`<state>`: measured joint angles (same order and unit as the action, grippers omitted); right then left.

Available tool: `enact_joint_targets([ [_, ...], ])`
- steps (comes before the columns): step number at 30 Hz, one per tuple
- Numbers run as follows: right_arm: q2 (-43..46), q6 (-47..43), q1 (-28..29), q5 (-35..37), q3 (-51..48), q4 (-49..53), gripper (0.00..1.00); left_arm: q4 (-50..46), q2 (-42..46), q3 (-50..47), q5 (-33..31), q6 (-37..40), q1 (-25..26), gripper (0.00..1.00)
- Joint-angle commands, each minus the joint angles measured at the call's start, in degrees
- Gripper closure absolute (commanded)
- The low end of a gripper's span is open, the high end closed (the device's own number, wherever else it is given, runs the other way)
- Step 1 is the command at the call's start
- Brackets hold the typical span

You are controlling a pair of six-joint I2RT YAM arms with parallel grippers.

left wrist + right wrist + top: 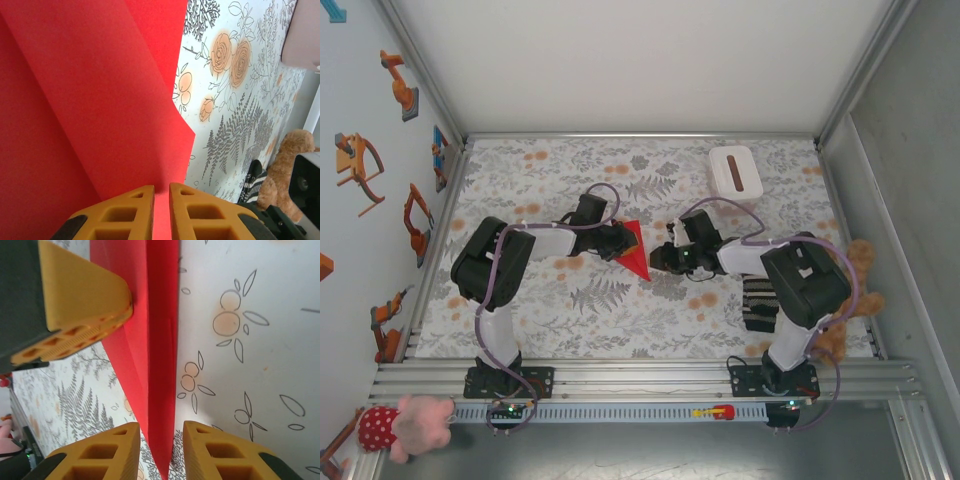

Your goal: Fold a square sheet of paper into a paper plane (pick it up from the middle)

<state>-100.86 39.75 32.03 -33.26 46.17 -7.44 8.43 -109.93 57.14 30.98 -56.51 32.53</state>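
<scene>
The red sheet of paper (pixel 635 250) is folded into a narrow pointed shape, its sharp tip toward the near side, at the middle of the flowered table (pixel 620 310). My left gripper (pixel 618 243) holds its left side. In the left wrist view the left gripper (pixel 161 192) is shut on the paper (pixel 100 100), which runs between the fingers. My right gripper (pixel 655 260) is at the paper's right edge. In the right wrist view the right gripper (pixel 161 432) is open, with the paper's tip (pixel 155 340) between the jaws and a gap on both sides. A left finger (pixel 80 295) presses the paper's far part.
A white box (pixel 735 172) with a dark slot stands at the back right. A striped cloth (pixel 758 305) and a brown plush bear (pixel 855 290) lie by the right arm's base. A pink plush toy (pixel 405 425) sits off the table's near left corner.
</scene>
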Motion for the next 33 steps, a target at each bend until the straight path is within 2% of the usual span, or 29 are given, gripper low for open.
enact_joint_targets([
  [1,-1.2,-3.3,1.5,1.5,2.9,4.2,0.71,-0.9,-0.7,1.5,0.4,0.6,-0.3,0.84],
  [12,-3.9,-4.9,2.2,1.3,5.0,7.2,0.71,-1.3,-1.1,1.6,0.3,0.4,-0.3,0.84],
  [24,-6.2,-5.6,2.2,2.3,4.9,8.9,0.81,-1.6,-1.6,1.9,0.3,0.4,-0.3,0.84],
  [33,-7.2,-5.9,2.2,3.1,4.7,9.8,0.84,-1.7,-2.0,2.2,0.3,0.4,-0.4,0.84],
])
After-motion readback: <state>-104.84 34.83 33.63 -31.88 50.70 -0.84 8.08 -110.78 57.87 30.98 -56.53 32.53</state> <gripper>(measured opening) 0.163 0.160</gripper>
